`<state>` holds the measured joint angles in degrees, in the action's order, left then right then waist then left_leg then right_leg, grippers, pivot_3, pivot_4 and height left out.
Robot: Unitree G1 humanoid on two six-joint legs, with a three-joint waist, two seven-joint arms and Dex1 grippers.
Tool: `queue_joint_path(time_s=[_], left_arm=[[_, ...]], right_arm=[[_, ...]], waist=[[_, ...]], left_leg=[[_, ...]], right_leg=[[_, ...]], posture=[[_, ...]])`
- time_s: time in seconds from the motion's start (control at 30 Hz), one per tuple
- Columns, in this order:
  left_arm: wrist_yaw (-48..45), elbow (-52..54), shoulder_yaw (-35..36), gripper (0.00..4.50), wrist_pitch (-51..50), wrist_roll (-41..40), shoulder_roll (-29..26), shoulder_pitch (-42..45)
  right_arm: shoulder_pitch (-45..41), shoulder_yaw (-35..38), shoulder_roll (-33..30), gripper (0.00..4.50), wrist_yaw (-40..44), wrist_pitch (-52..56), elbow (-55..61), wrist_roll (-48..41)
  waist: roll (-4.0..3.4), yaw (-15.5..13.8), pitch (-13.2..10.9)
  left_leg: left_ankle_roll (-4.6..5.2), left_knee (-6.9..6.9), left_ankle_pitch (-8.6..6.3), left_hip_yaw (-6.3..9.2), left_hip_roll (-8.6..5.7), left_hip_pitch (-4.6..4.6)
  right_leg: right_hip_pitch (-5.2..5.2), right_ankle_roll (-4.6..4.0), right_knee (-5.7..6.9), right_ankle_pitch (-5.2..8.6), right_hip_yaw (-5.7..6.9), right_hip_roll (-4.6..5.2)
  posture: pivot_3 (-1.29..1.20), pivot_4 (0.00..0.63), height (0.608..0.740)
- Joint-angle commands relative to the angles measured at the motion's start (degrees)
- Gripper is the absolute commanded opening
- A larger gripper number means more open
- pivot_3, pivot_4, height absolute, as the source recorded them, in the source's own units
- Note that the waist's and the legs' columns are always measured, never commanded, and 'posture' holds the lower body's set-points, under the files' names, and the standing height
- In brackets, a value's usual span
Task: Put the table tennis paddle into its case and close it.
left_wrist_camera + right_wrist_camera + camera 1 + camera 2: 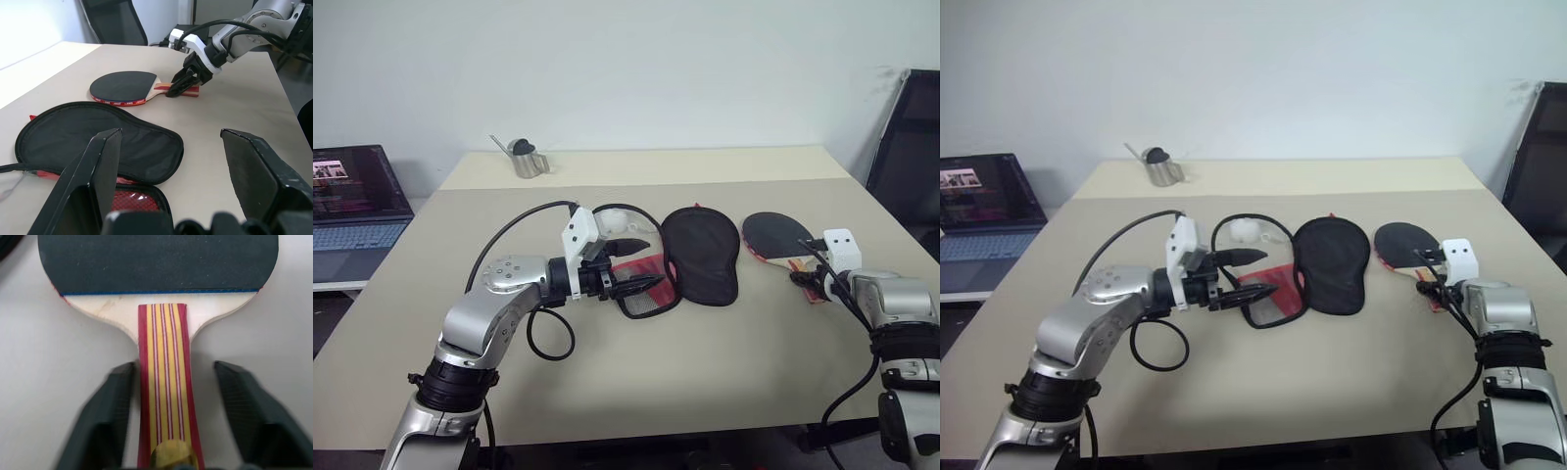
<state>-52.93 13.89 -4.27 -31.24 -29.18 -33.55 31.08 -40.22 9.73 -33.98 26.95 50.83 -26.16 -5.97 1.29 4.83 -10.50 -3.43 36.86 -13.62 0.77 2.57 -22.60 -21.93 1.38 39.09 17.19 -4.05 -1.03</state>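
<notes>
1. The right gripper had its two fingers spread, one on each side of the striped handle of the table tennis paddle. One finger looked right up against the handle edge, the other had a clear gap, so it wasn't clamped on it.
2. The paddle lay flat on the table, black face up, with its round head pointing away from the right gripper, out past its fingertips.
3. The left gripper was wide apart too and held nothing. It hung just over the red mesh end of the case, with its fingers pointing across towards the right arm.
4. The case was open and flat, with its black flap spread out just past the left gripper's tips, between the two grippers. White table tennis balls were inside it.
5. The white balls sat right by the left gripper, in the mesh half of the case.
6. Count: one paddle, one case, some table tennis balls, plus a small metal watering can far beyond both grippers, and a laptop off to the left arm's side.
</notes>
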Motion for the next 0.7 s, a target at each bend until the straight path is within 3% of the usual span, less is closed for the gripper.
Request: queue_joint_path(time_s=[0.03,0.37,0.47,0.63,0.7], left_arm=[[0.52,2.15,1.65,3.52,0.21,-0.92,0.23,0.30],[0.63,3.63,4.13,3.52,-0.26,-2.43,-1.43,-1.52],[0.89,3.55,5.35,3.52,-0.30,-2.14,-2.65,-2.18],[1.34,4.07,7.59,3.52,-0.68,-2.27,-4.69,-3.55],[1.49,4.11,8.53,3.52,-0.76,-2.31,-5.47,-4.20]], right_arm=[[-1.62,0.27,1.61,3.34,0.41,-1.54,1.72,-2.02],[-2.93,-0.95,2.71,3.34,0.13,-4.47,-3.77,-1.19],[-3.24,-1.22,2.90,2.75,-1.00,-4.82,-5.26,-0.60],[-3.77,-0.10,3.52,1.14,-3.73,-5.06,-5.82,-0.49],[-4.23,0.76,3.82,1.11,-4.47,-5.10,-5.77,-1.03]], waist=[[0.00,0.05,0.00],[0.00,0.04,0.00],[0.00,0.09,0.00],[0.02,0.09,0.01],[0.03,0.12,0.02]], left_leg=[[0.00,0.00,0.00,-0.01,0.01,-0.08],[0.00,0.01,0.00,-0.03,0.00,-0.28],[0.00,0.04,0.00,-0.03,0.00,-0.24],[0.00,0.04,0.00,-0.03,0.00,-0.24],[0.00,0.04,0.00,-0.04,0.00,-0.24]], right_leg=[[-0.09,0.00,0.01,0.00,-0.01,-0.01],[-0.28,0.01,0.01,-0.02,-0.01,0.02],[-0.26,0.05,0.03,-0.05,-0.02,0.01],[-0.26,0.06,0.04,-0.05,-0.02,0.01],[-0.26,0.07,0.03,-0.06,-0.02,0.01]], posture=[[0.00,0.150,0.740],[0.00,0.150,0.740],[0.00,0.150,0.740],[0.00,0.150,0.740],[0.00,0.150,0.740]])
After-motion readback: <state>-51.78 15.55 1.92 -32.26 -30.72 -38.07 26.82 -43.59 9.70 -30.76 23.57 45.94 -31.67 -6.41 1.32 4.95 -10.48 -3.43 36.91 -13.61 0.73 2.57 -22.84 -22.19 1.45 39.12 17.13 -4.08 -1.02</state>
